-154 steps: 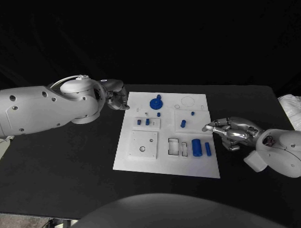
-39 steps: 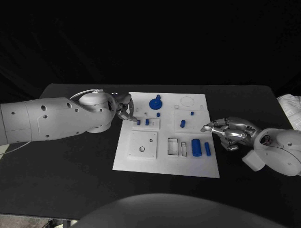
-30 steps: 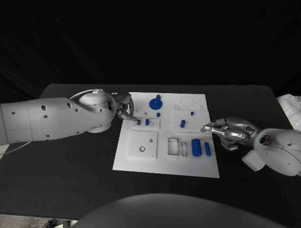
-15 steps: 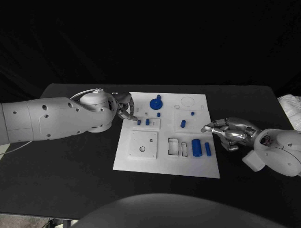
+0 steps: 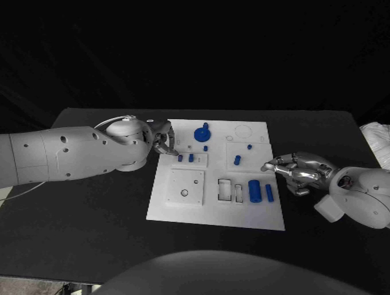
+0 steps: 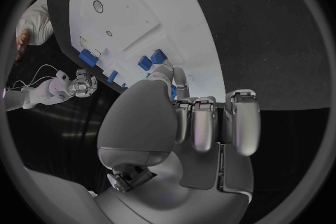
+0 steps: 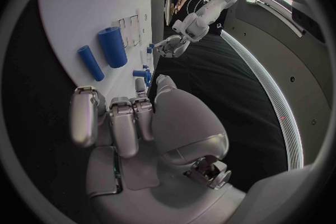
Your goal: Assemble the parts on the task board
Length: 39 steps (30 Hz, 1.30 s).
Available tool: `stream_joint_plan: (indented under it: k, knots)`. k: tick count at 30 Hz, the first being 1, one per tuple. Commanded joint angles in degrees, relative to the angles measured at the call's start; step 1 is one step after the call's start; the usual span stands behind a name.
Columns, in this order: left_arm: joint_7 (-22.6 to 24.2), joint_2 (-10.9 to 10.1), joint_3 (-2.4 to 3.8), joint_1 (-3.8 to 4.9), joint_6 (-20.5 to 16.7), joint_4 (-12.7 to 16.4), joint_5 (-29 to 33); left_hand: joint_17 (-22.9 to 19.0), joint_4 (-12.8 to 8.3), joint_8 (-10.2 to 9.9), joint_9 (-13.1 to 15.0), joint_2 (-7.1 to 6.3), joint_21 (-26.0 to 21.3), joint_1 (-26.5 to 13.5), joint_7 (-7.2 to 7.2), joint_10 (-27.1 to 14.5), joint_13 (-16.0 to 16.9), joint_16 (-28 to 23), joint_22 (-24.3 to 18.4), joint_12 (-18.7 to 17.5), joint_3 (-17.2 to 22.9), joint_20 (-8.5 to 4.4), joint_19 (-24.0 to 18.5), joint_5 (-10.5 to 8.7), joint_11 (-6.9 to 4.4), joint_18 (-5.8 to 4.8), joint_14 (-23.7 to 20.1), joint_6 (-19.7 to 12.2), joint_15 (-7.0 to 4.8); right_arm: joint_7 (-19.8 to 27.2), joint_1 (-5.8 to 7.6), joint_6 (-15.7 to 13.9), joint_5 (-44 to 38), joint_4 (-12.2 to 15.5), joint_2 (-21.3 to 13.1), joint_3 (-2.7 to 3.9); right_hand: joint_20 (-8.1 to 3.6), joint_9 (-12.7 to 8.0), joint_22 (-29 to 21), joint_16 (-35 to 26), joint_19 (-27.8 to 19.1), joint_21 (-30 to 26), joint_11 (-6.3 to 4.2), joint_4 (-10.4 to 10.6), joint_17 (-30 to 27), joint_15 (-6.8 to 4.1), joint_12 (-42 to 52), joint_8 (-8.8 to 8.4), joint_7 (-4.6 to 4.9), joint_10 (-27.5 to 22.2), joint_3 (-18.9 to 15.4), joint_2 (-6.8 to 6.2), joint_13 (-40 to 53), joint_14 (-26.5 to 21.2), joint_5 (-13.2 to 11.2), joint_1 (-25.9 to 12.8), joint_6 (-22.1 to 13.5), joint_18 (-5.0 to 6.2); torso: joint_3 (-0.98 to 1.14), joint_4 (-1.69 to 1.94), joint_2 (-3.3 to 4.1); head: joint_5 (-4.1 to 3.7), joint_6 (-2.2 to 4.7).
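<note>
Parts lay scattered across the task board [image 5: 214, 209] in the middle of the table [image 5: 98, 209]. In the head view, the left hand [image 5: 162, 142] hung at the board's left edge, fingertips down beside two small blue pegs [image 5: 185, 158]; whether it touched or pinched one could not be told. The right hand [image 5: 294, 172] sat off the board's right edge, fingers curled in with nothing visible in them, near a thick blue cylinder [image 5: 254, 190].

In the left wrist view, the left hand's fingers [image 6: 203, 123] were folded and one tip reached at the blue pegs [image 6: 152, 59], with something blue showing behind it. From that angle a peg could be nudged over or pushed out of its seat if the tip came down off-centre.

In the right wrist view, the right hand [image 7: 133, 117] was curled, empty as far as shown, close to the cylinder [image 7: 112, 46] and a thinner blue rod [image 7: 91, 63]. A careless sweep might roll either across the board.
</note>
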Motion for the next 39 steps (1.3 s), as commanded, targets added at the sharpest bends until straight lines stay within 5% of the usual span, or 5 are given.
stream_joint_plan:
  k: [1,31,39]
  knots:
    - [-0.03,0.35,0.04,-0.15,-0.47,-0.17,-0.43,15.10,-0.43,-0.22,0.10,0.06,-0.21,0.59,0.03,6.07,15.10,0.14,13.79,0.14,0.04,0.02,4.22,0.37,-0.23,0.09,6.03,-0.24,-0.01,0.25,-0.07,0.97,-0.37,0.08,-0.01,-0.01,-0.13,-0.06,10.70,0.20,0.29,0.15,-2.92,0.07,15.05,-0.32,-0.31,-0.27,-0.04,8.96,0.42,0.41,3.39,5.98,0.22,0.82,-0.36,-0.16,-0.01,0.02,0.03,-0.04,0.01]
    - [-0.03,1.29,0.08,-0.74,-0.42,-1.57,0.20,15.10,-0.66,-0.41,0.18,0.11,-0.46,1.35,0.08,6.07,15.10,0.14,13.71,0.14,0.21,0.04,4.11,0.32,-0.19,0.14,6.03,-0.25,0.03,0.32,-0.10,0.95,-0.35,0.15,-0.14,-0.01,-0.13,-0.06,10.69,0.20,0.29,0.12,-2.87,0.28,15.05,-0.31,-0.31,-0.25,0.03,8.96,0.49,0.45,3.39,5.98,0.12,0.65,-0.31,-0.16,-0.01,0.07,-0.03,0.02,0.01]
    - [3.35,0.91,0.08,-0.76,-3.81,-1.47,0.39,15.10,-1.25,-0.90,0.21,0.64,-0.50,3.11,0.23,6.07,15.10,0.14,13.71,0.14,1.31,0.08,4.12,3.08,-0.10,0.14,6.03,-0.56,0.11,0.47,-0.12,0.85,-0.35,0.06,-0.08,-0.01,-0.13,-0.06,10.68,0.20,0.27,0.11,-2.86,0.28,15.05,-0.30,-0.31,-0.25,0.03,8.96,0.51,0.45,3.39,5.98,0.12,0.65,-0.31,-0.15,-0.03,0.03,-0.06,0.05,0.01]
